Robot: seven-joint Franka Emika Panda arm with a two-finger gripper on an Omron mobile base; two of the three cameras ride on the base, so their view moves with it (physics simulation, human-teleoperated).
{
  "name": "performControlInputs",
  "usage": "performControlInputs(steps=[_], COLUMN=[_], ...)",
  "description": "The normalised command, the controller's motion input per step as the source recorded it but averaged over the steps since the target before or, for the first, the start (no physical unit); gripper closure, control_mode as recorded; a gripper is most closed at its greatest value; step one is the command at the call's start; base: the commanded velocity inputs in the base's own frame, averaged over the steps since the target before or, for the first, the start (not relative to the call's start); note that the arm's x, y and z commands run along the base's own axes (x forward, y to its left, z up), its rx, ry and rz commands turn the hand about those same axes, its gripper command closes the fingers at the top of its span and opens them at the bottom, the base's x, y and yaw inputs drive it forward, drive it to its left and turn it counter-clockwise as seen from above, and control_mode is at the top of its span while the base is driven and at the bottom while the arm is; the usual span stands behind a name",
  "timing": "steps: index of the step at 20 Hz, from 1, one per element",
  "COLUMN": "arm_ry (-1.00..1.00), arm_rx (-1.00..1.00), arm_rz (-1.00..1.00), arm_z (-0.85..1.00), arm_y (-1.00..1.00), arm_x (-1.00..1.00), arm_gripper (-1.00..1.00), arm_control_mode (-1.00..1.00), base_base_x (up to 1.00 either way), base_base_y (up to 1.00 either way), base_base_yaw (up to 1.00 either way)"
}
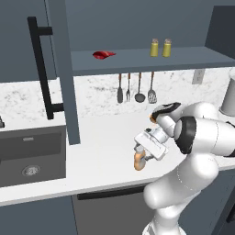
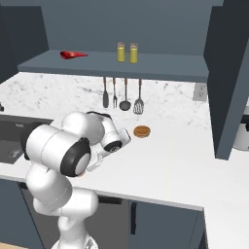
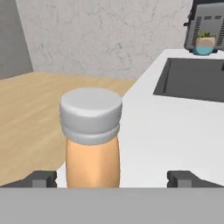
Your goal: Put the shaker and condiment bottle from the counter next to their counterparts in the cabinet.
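The condiment bottle [image 3: 92, 140] stands upright near the front edge of the white desk [image 1: 105, 137], right of the dark sink [image 1: 32, 156]. The end effector [image 3: 112, 178] is spread wide, one fingertip on each side of the bottle, neither touching it. On the cabinet shelf [image 1: 147, 62], two shakers [image 1: 160, 47] stand together, a red bottle [image 1: 103, 54] further left.

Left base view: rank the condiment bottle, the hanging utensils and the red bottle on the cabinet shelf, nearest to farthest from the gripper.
1. condiment bottle: on the counter's front part, right at the open gripper.
2. hanging utensils: on the backsplash, above and behind.
3. red bottle: up on the cabinet shelf, left end, farthest.
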Motion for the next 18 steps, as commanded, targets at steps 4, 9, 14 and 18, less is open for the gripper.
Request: performControlInputs(steps=[4, 9, 14, 18], arm_ry=[0.09, 0.06, -0.01, -0.03], arm_rx=[0.0, 0.0, 0.0, 0.02], arm_rz=[0.0, -0.05, -0.48, -0.65], arm_z=[-0.12, 0.0, 0.3, 0.48], arm_y=[0.27, 0.21, -0.01, -0.07], arm_x=[-0.01, 0.16, -0.01, -0.19], arm_gripper=[1.0, 1.0, 1.0, 1.0], arm_control_mode=[-1.0, -1.0, -1.0, -1.0], base_base_x=[0.0, 0.0, 0.0, 0.0], base_base_y=[0.0, 0.0, 0.0, 0.0], base_base_yaw=[0.0, 0.0, 0.0, 0.0])
